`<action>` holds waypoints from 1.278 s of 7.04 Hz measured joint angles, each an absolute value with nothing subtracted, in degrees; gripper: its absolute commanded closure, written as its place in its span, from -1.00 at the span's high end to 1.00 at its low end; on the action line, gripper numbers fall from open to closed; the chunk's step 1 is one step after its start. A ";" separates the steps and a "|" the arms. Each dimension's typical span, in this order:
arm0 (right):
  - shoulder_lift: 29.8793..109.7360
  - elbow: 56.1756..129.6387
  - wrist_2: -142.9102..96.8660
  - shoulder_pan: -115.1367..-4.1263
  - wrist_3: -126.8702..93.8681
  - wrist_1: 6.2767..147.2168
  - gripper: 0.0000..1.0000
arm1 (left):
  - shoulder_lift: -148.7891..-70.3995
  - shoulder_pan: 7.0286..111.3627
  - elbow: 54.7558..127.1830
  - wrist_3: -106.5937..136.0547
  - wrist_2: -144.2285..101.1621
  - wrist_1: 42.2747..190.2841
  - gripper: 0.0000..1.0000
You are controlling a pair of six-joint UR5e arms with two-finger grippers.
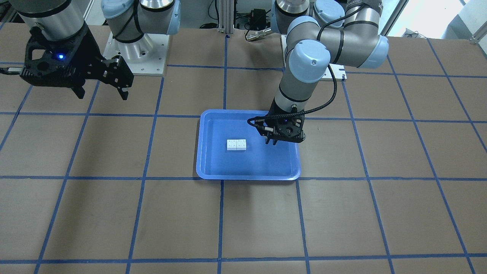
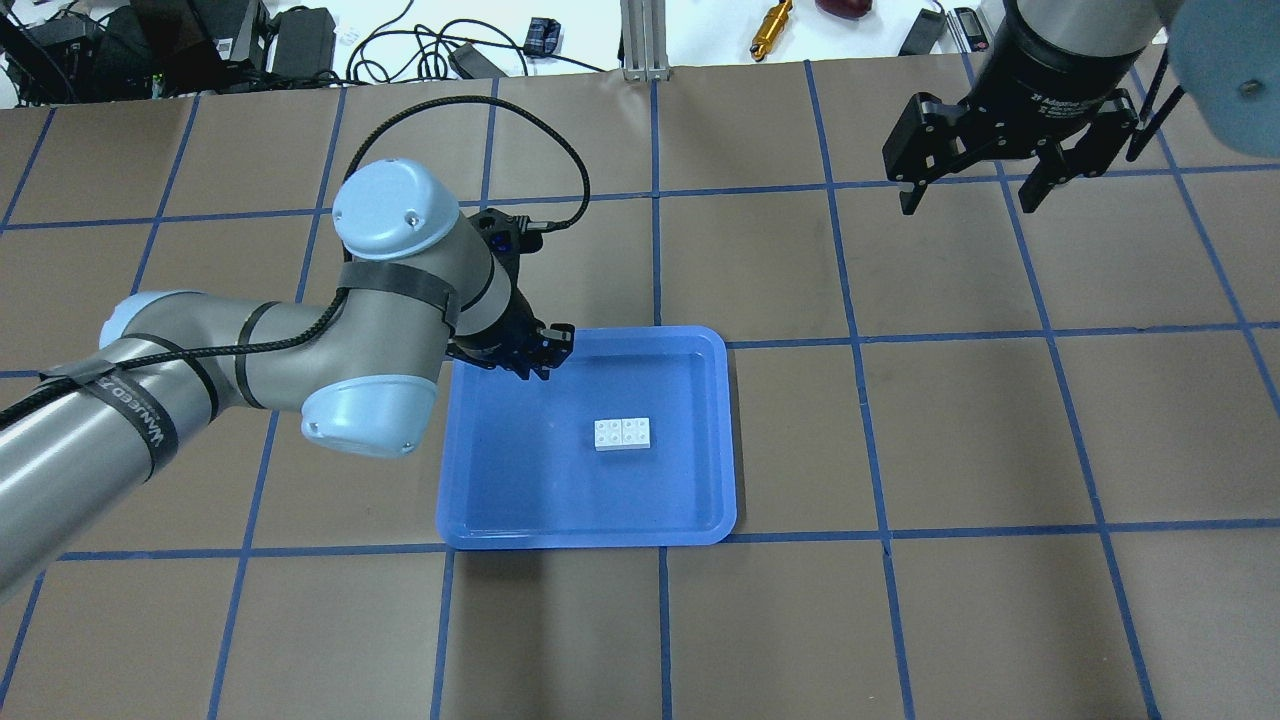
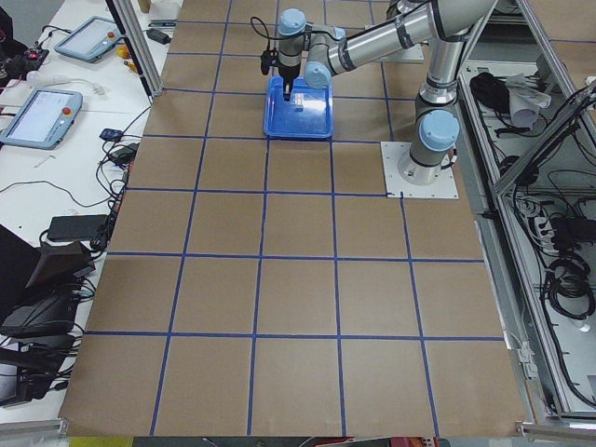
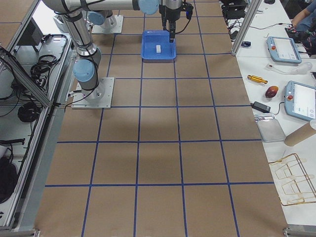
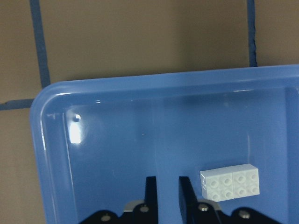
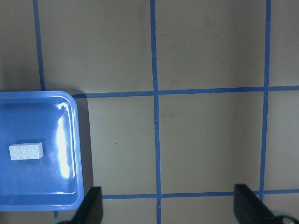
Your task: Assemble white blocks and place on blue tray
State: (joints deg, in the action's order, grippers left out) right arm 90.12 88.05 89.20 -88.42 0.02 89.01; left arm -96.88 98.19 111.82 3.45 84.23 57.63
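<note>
The white blocks [image 1: 236,145] are joined into one flat two-by-four piece that lies near the middle of the blue tray [image 1: 251,165]. The piece also shows in the overhead view [image 2: 622,434] and in both wrist views [image 5: 230,182] [image 6: 26,151]. My left gripper [image 1: 271,143] hangs low over the tray's side nearest my left arm, apart from the piece. Its jaws stand almost together with a narrow gap and hold nothing [image 5: 168,186]. My right gripper [image 1: 102,94] [image 2: 968,205] is wide open, empty and high, far from the tray.
The table is brown with a blue tape grid. My arm bases [image 1: 137,49] stand at its back edge. Cables and tools [image 2: 770,20] lie beyond the far edge. Tablets [image 4: 284,49] and a cardboard tube [image 4: 301,133] are on a side bench.
</note>
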 measured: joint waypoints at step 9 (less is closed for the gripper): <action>89.72 89.16 89.02 -88.42 0.09 89.05 1.00 | -81.26 88.85 95.10 -6.62 91.98 87.53 1.00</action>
State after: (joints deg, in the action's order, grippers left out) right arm 89.72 89.16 89.02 -88.42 0.09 89.05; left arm -81.26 88.85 95.10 -6.62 91.98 87.53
